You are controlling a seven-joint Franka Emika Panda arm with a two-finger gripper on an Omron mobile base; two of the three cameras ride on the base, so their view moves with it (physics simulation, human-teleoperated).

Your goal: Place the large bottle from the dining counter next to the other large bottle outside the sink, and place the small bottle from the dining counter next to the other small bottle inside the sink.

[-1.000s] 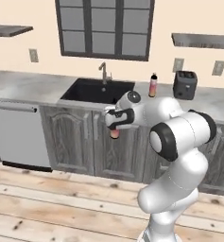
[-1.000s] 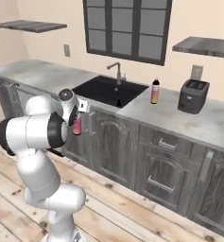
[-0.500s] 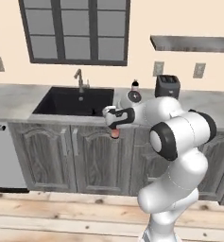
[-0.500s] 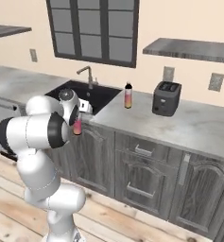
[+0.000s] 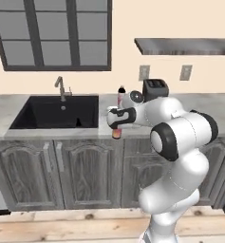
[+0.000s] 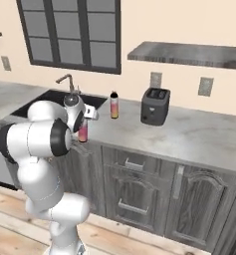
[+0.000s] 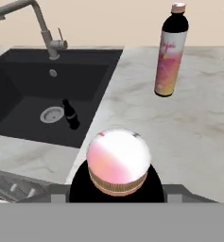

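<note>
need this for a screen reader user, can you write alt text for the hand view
Seen from above, the cap of a large pink and black bottle held in the gripper sits at the bottom, short of the grey marble counter. A matching large bottle stands upright on the counter right of the black sink, where a small dark bottle stands by the drain.

No legible text, number or sign is found. A pink and yellow label is carried by the large bottle (image 7: 170, 52) standing on the counter (image 7: 198, 123) beside the sink (image 7: 19, 85); a line of script is printed on it, but it is too blurred to be read.
</note>
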